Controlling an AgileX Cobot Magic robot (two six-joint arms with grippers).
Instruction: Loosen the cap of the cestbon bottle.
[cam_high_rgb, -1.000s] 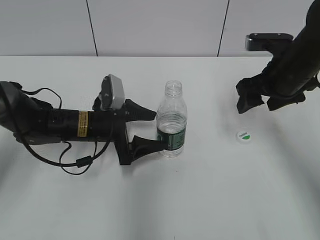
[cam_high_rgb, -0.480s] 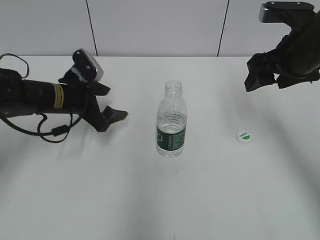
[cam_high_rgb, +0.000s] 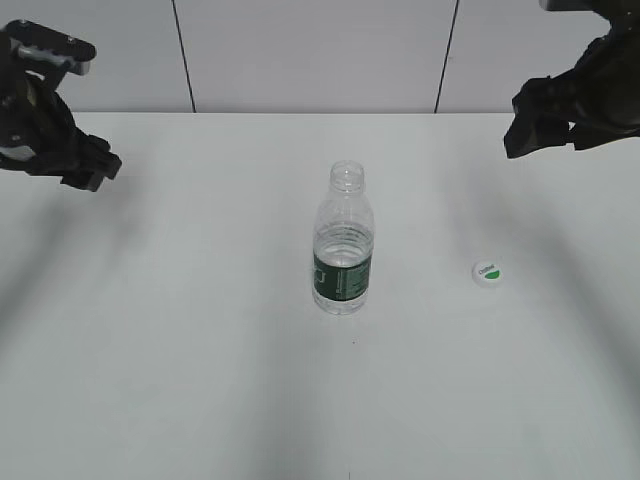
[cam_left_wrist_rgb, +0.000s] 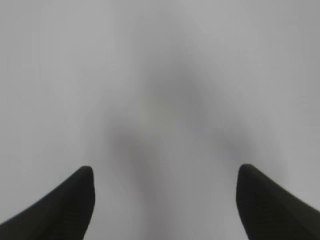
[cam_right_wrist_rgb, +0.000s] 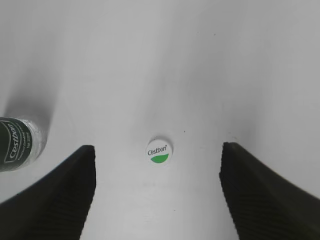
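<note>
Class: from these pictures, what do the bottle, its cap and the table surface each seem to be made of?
Cestbon bottle: clear thin plastic, glossy; you see through it, with a ribbed shoulder and a dark green label.
Cap: opaque white plastic, smooth, with a printed green mark.
Table: white and matte; probably laminate, though the pictures cannot settle it.

Light: bright, even, diffuse; white worktop (cam_high_rgb: 200, 380) close to washed out.
Shadows: soft grey streaks across worktop, no hard edges.
Left wrist view: hazy, blurred, featureless grey; fingertips (cam_left_wrist_rgb: 60, 210) dark and soft-edged.
Right wrist view: sharp; cap (cam_right_wrist_rgb: 159, 150) lettering readable.
Glare: faint highlights on bottle (cam_high_rgb: 343, 245).
</note>
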